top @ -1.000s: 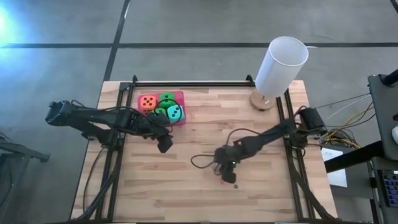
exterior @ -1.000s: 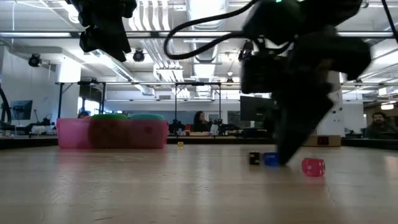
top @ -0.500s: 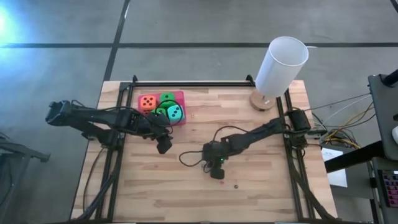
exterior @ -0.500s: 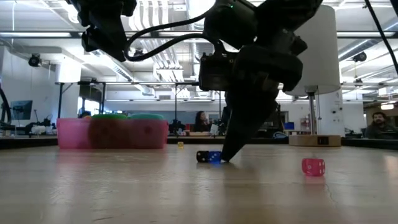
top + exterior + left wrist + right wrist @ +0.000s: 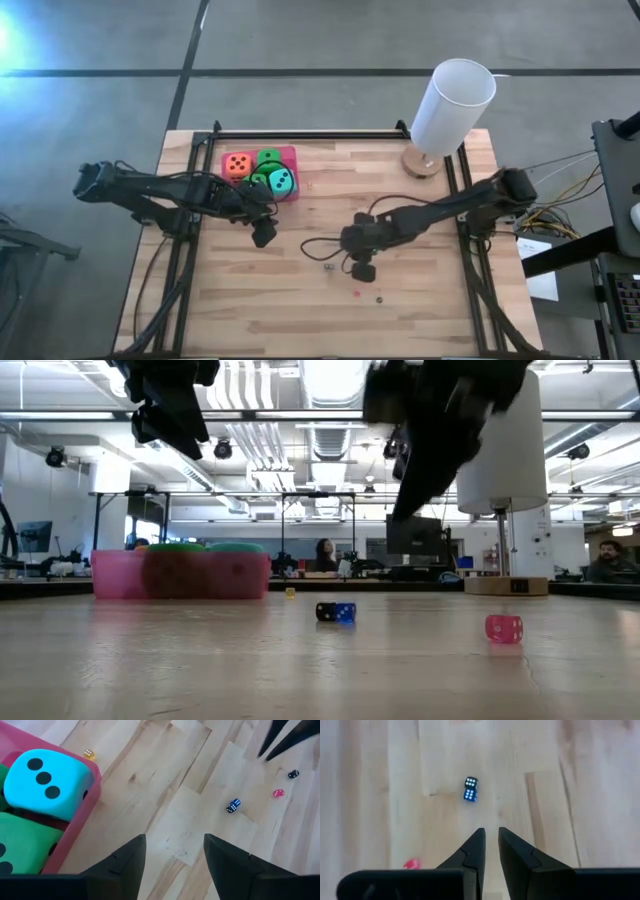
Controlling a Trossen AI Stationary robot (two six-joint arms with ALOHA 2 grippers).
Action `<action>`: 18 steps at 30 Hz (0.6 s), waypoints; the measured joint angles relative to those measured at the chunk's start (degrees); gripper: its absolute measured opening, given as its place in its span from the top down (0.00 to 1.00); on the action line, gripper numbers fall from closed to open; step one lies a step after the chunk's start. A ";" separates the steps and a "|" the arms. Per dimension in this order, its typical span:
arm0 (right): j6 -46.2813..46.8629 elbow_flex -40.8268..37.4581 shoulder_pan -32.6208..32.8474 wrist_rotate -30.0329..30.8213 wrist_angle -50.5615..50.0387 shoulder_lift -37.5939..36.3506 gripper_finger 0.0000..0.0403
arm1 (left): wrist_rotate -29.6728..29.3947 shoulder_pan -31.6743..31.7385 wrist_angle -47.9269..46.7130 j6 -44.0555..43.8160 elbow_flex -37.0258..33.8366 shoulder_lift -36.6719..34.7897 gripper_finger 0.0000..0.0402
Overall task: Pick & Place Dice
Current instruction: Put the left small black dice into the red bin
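Several soft dice sit in a pink tray at the far left: orange, two green, and teal. The left wrist view shows the teal die and a green one against the tray wall. My left gripper hovers just near of the tray, open and empty. My right gripper hangs raised over mid-table, shut with nothing between its fingers. Below it, a tiny blue cube joined to a black one lies on the wood.
A tiny pink cube and a dark one lie near of the right gripper. A tiny yellow one lies beside the tray. A white lamp on a wooden base stands at the far right. Cables trail from both arms.
My right gripper, with its fingertips on the table, first swept toward the table's left. The tiny blue and black cubes slid that way in front of it. It then rose well clear of the table and left them lying there.
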 joint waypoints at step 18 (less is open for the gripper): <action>15.46 -15.81 8.28 11.85 -0.87 -27.35 0.87 | 0.21 0.00 7.41 2.97 0.00 0.00 0.51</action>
